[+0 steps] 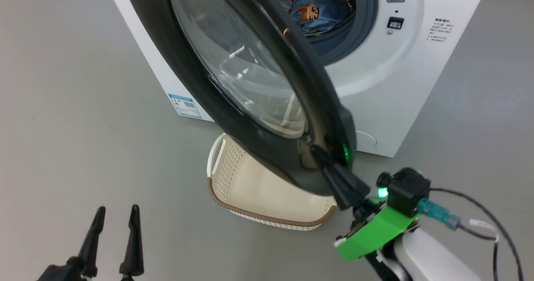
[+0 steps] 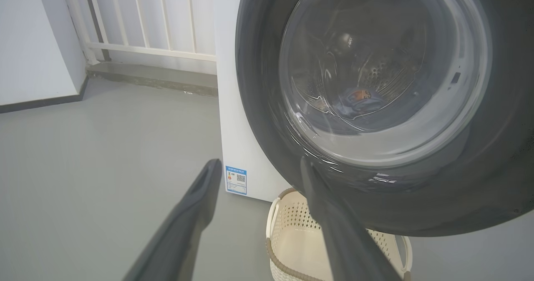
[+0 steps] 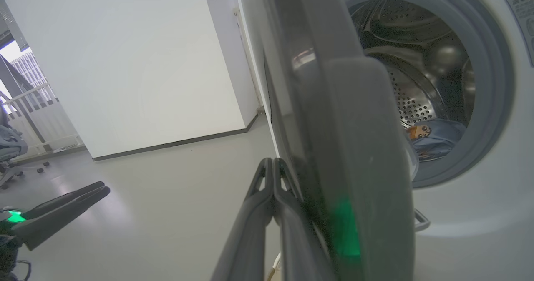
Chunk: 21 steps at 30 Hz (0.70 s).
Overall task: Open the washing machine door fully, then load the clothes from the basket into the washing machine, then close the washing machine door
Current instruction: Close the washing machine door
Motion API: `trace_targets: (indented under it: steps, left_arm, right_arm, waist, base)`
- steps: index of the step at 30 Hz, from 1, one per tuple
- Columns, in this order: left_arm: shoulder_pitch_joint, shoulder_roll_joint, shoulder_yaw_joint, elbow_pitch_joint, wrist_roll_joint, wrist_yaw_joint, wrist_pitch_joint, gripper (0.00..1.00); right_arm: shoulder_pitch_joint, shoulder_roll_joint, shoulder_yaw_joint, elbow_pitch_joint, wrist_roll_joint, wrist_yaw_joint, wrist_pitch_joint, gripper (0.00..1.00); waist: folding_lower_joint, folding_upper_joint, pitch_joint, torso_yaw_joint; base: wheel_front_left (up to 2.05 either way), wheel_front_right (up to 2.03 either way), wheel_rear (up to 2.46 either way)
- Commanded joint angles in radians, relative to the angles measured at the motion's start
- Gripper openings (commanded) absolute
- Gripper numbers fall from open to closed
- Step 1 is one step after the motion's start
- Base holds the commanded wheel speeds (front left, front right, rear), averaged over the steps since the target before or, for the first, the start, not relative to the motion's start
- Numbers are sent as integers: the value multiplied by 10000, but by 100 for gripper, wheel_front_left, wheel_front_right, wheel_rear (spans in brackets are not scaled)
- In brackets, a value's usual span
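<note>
The washing machine stands white at the top right. The washing machine door hangs about halfway open, its glass bowl facing left. The clothes, blue cloth with an orange-brown figure, lie inside the steel drum. The basket sits on the floor under the door, and its visible inside looks bare. My right gripper is shut, fingers pressed together, lying against the door's outer face beside its free edge. My left gripper stands open at the lower left, well short of the door, with nothing between its fingers.
Grey floor spreads left of the machine. A blue label sticker marks the machine's side. A white railing and a wall close the far side. An office chair stands far off. A black cable loops from my right wrist.
</note>
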Motion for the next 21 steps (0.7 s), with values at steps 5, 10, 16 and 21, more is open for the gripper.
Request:
trace_targets:
  steps: [5,10,16,21]
  left_arm:
    - [-611,-5,174,-423,-54,6,-67,100]
    - [-939,-69,9,-506,-99,6,-67,100]
    - [-1340,-136,-200,-587,-154,6,-67,100]
    - [-1796,-176,-437,-697,-229,6,-67,100]
  right_arm:
    - [-755,-67,-544,-66,-161,-4,-51,0]
    - [-1284,-179,-1126,56,-302,-4,-51,0]
    - [-1973,-299,-1797,230,-425,-4,-51,0]
    - [-2655,-477,-2251,402,-497,-4,-51,0]
  waist:
    - [-1,-1,505,-33]
    - [-1,-1,955,-4]
    - [-1,-1,1482,57]
    - [-1,-1,2010,213]
  base:
    - [0,0,0]
    - [0,0,0]
    - [0,0,0]
    - [0,0,0]
